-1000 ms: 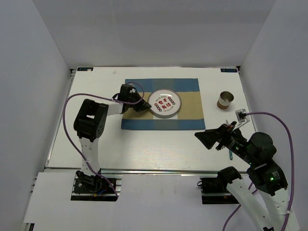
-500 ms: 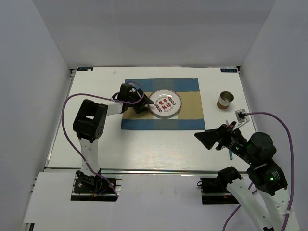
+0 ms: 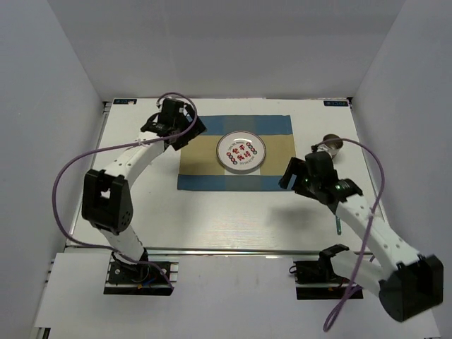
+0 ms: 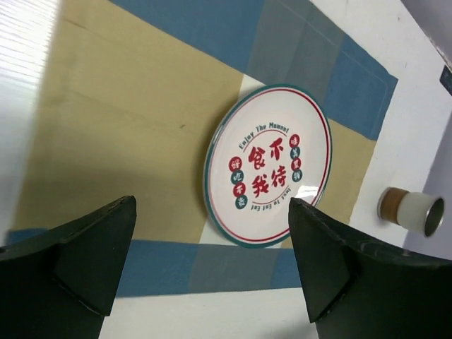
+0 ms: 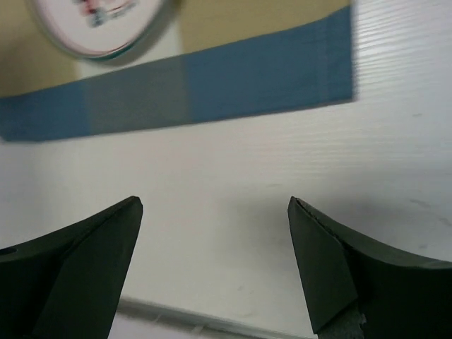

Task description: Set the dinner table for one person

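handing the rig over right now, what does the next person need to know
Grippers: left gripper open and empty over the far left corner of the placemat; right gripper open and empty by its near right corner.
Things: plate lies mid-mat; cup stands on the dinner table right of the mat.
Done: plate set.
Left: probably the cup and a thin teal item, perhaps cutlery, at near right.

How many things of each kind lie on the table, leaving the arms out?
Placemat: 1
Plate: 1
Cup: 1
Thin teal item, too small to identify: 1
Total: 4
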Controlling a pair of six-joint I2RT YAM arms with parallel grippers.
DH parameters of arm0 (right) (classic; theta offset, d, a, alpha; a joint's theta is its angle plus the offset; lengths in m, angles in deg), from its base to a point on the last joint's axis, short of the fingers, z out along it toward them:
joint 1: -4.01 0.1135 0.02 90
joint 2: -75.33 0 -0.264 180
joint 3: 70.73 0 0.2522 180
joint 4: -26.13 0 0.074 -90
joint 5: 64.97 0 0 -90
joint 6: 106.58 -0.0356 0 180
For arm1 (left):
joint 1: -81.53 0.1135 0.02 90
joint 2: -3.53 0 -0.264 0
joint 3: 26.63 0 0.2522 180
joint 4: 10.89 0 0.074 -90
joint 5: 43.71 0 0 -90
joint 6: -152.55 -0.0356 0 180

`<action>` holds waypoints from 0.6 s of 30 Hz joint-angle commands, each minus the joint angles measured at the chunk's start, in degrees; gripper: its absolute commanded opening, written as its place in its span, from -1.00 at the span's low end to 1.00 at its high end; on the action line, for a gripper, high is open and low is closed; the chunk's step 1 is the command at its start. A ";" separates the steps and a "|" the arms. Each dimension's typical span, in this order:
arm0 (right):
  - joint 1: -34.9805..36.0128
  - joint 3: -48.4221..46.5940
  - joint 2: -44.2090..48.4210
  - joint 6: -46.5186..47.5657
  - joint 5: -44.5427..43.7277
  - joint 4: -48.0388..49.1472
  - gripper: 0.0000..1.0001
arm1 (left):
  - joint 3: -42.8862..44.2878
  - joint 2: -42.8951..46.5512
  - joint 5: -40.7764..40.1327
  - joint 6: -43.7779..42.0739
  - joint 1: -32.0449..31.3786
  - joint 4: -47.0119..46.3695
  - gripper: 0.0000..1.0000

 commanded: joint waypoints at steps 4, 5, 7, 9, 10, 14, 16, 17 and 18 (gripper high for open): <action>-2.72 -18.77 -19.79 8.10 -26.81 -0.51 0.78 | 2.92 10.36 -10.80 -10.83 0.87 21.35 0.96; -4.55 -21.08 -22.28 8.10 -27.99 -3.14 0.79 | 1.17 11.34 -11.41 -11.98 0.87 22.32 0.96; -5.62 -25.29 -27.45 11.26 -27.83 -2.73 0.78 | -1.73 14.75 -11.77 -15.06 0.87 24.17 0.96; -8.34 -27.77 -32.38 13.62 -26.17 -1.77 0.78 | -7.44 17.48 -11.51 -16.64 0.87 24.26 0.96; -9.48 -30.91 -34.06 14.60 -24.50 -1.68 0.78 | -9.37 20.54 -11.33 -17.09 0.87 24.09 0.96; -12.91 -39.70 -43.99 17.51 -24.40 -4.48 0.78 | -15.80 26.62 -10.10 -20.16 0.87 23.82 0.96; -15.19 -42.18 -48.48 18.12 -22.74 -5.63 0.76 | -17.38 28.65 -9.14 -21.48 0.87 24.44 0.96; -15.64 -42.63 -49.19 18.47 -22.21 -5.02 0.75 | -18.09 30.92 -8.96 -21.49 0.87 24.35 0.96; -16.34 -42.55 -50.15 19.00 -21.59 -3.80 0.73 | -19.40 31.99 -9.04 -22.79 0.87 23.83 0.96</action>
